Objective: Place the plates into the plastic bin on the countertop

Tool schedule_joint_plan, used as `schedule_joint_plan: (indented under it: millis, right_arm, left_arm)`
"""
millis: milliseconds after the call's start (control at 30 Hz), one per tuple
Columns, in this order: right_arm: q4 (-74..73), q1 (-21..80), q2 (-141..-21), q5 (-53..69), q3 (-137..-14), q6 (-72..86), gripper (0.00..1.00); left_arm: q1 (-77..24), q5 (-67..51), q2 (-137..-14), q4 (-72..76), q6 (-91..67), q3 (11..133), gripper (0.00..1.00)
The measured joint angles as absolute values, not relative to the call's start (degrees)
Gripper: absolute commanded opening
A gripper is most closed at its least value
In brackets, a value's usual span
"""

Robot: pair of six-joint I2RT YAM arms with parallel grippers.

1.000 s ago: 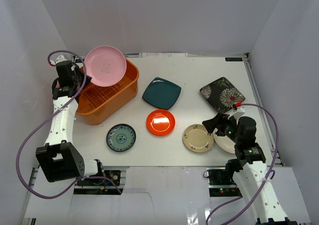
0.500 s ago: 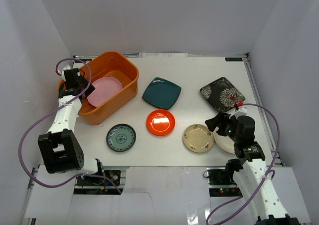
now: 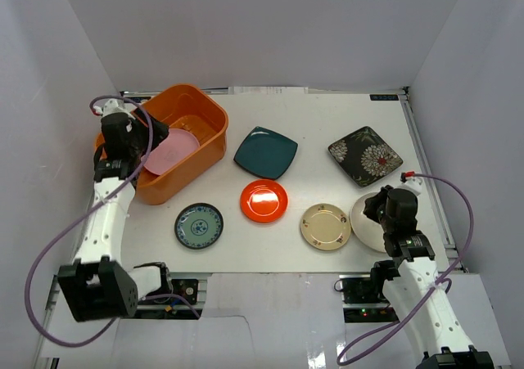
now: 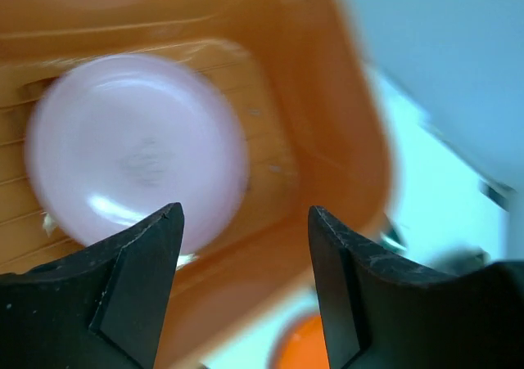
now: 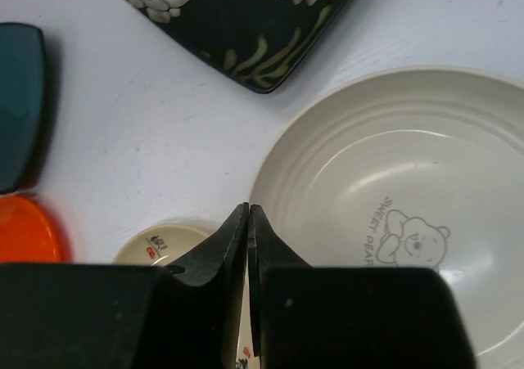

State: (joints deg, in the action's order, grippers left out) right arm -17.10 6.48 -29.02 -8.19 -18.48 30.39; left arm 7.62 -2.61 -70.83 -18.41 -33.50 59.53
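left gripper [image 4: 244, 213] spread apart over pink plate [image 4: 131, 148] lying in orange bin [image 4: 332, 132]; right gripper [image 5: 248, 209] pressed together, empty, beside cream-white plate [image 5: 393, 164].

Smooth, glossy orange plastic on the bin [image 3: 190, 173], with a soft sheen along the walls. Pale pink plate [image 4: 135, 148]: smooth, glazed-looking, one blurred white highlight. Red round plate [image 3: 264, 200]: shiniest of all, bright glare across the middle. Teal square plate [image 3: 265, 151]: satin, low sheen. Black floral square plate [image 5: 246, 25]: glossy, pattern printed under a smooth coat. Cream-white plate [image 5: 393, 197]: gentle gloss, fine concentric ridges, printed bear. Beige-gold plate [image 3: 325, 226] and green-blue patterned plate [image 3: 199, 225]: smooth, mildly glossy. Matt white countertop [image 5: 164, 140], faintly grained. Matt black plastic on the fingers [image 4: 123, 287] of the left gripper [image 4: 244, 222].
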Motion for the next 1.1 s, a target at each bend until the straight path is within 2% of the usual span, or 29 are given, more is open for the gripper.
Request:
schedule_joint_plan:
  millis: [100,133,233,300,433,533,700,800,900,933,1000,1033,1100]
  right_arm:
    - [-17.3,6.3,-29.4,-13.6,-18.5,32.7,0.19]
    - [-17.4,6.3,-29.4,-15.1,-18.3,33.5,0.43]
    - [-18.9,5.9,-29.2,-20.6,-18.0,36.3,0.92]
    - [-20.4,5.5,-28.7,-25.3,-18.0,37.6,0.97]
    - [-21.6,1.6,-28.1,-32.9,-18.0,38.1,0.98]
    - [-22.3,-5.5,-30.1,-35.2,-18.1,37.8,0.97]
    - [-23.7,-18.8,-36.2,-32.2,-18.1,37.1,0.97]
    - [-23.9,-21.8,-39.5,-29.2,-18.1,37.4,0.95]
    - [-23.7,-22.9,-44.7,-25.2,-18.1,37.8,0.82]
    - [-23.4,-22.9,-46.7,-24.4,-18.1,37.6,0.71]
    - [-22.0,-22.9,-48.0,-23.8,-18.3,37.6,0.62]
    - [-21.6,-23.0,-48.2,-23.5,-18.3,37.7,0.51]
    - [-20.9,-23.3,-48.6,-23.1,-18.2,37.8,0.41]
  left_arm:
    - [0.1,-6.0,-60.7,-15.9,-33.2,57.7,0.74]
    - [-3.1,-8.0,-57.4,-15.0,-33.0,57.0,0.74]
    - [-11.0,-15.9,-49.6,-12.2,-31.3,53.7,0.77]
    - [-13.9,-21.6,-45.9,-11.5,-29.9,50.7,0.79]
    - [-15.7,-31.4,-42.1,-12.0,-27.2,43.6,0.80]
    - [-16.6,-34.7,-40.3,-13.5,-25.9,37.8,0.81]
    - [-19.1,-35.4,-38.4,-17.3,-23.4,34.1,0.81]
    - [-20.6,-35.2,-37.0,-17.7,-22.6,34.1,0.81]
    - [-21.7,-34.6,-35.9,-18.0,-22.0,34.1,0.81]
    - [-22.1,-34.3,-35.6,-18.2,-21.9,34.1,0.81]
    - [-22.5,-33.7,-35.4,-18.5,-21.8,34.1,0.81]
    - [-22.7,-33.4,-35.2,-18.7,-21.8,34.1,0.81]
    - [-22.9,-33.2,-35.1,-19.1,-21.7,34.1,0.81]
